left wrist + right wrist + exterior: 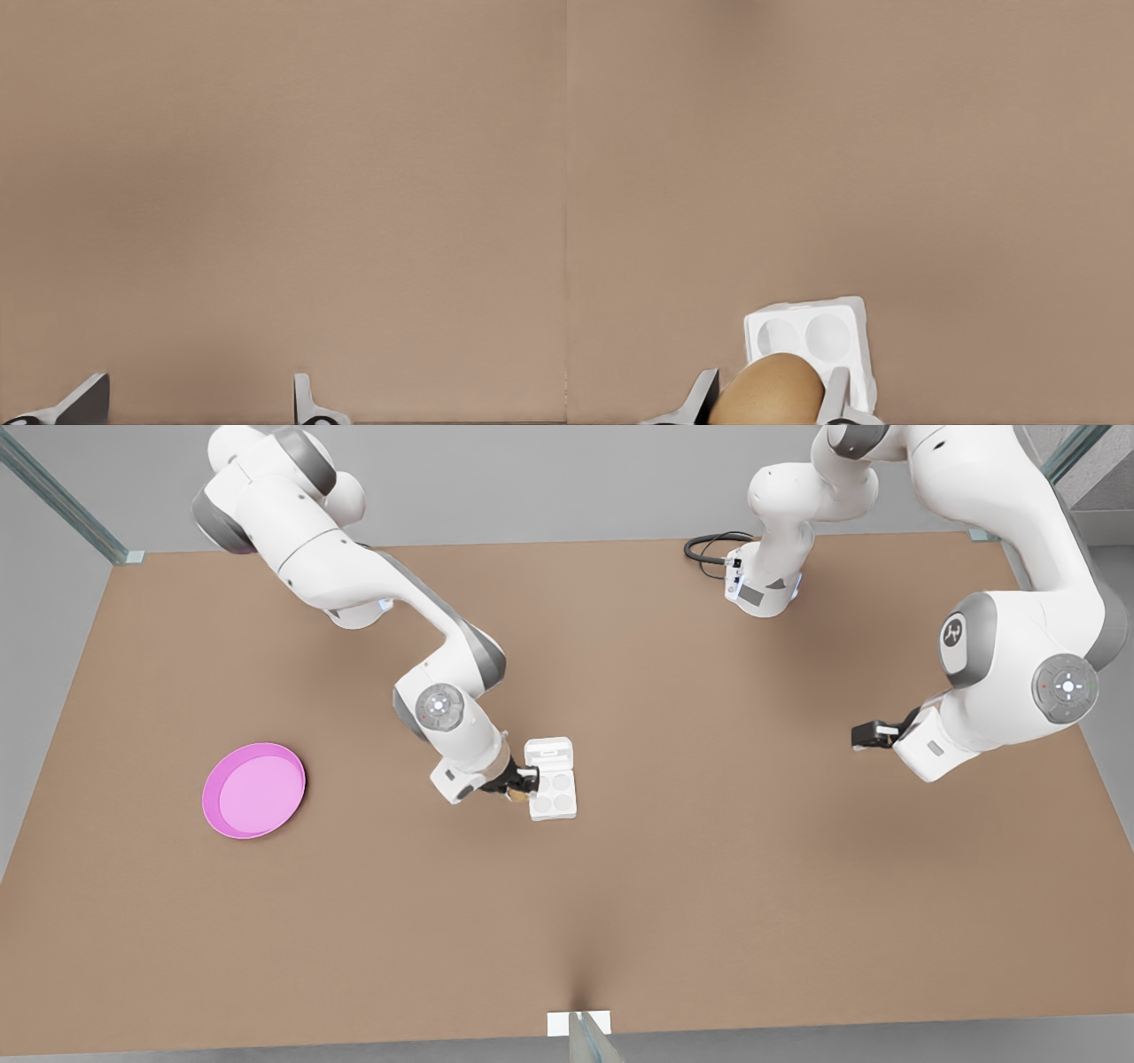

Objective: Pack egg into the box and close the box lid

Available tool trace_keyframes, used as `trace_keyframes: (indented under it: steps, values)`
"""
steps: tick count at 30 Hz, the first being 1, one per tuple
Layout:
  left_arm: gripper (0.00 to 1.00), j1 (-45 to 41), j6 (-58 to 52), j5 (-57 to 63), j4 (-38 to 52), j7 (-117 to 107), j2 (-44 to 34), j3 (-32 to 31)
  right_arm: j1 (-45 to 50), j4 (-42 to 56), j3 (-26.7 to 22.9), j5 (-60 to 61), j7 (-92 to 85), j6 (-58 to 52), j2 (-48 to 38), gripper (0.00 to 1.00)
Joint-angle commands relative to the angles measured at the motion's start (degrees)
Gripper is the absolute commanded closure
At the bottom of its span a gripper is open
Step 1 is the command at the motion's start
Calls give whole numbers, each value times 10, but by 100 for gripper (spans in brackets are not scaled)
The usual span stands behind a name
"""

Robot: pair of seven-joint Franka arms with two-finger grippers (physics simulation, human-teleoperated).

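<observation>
One egg (772, 390) sits clamped in the right gripper (518, 784), just left of the open box (553, 793) near the table's middle. Ease it squarely over a cup before releasing. The left gripper (864, 736) waits far right, fingers apart, empty.

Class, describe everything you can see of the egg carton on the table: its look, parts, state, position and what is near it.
The box is a small white carton, plastic-looking, with four round empty cups in a two-by-two grid. The box lid is open, on the carton's far side. It sits mid-table on the brown surface. At its edge on the front view's left, the right gripper holds the tan egg, not yet in a cup.
</observation>
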Motion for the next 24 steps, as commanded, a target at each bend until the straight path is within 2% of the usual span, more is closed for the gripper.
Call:
trace_keyframes:
  steps: [1,10,12,16,24]
  values:
    - [0,0,0,-1,-1,0,1,0,1,2,0,48,-33,17,4,79]
    - [0,0,-1,0,-2,1,13,-3,72,51,-3,42,-47,17,76,79]
    - [0,-1,0,0,-2,1,17,-3,117,102,-34,36,-43,18,118,79]
    - [0,0,0,0,-2,1,18,-3,148,122,-54,41,-46,107,176,79]
    - [0,0,-1,0,0,2,17,-2,157,138,-49,42,-41,101,171,79]
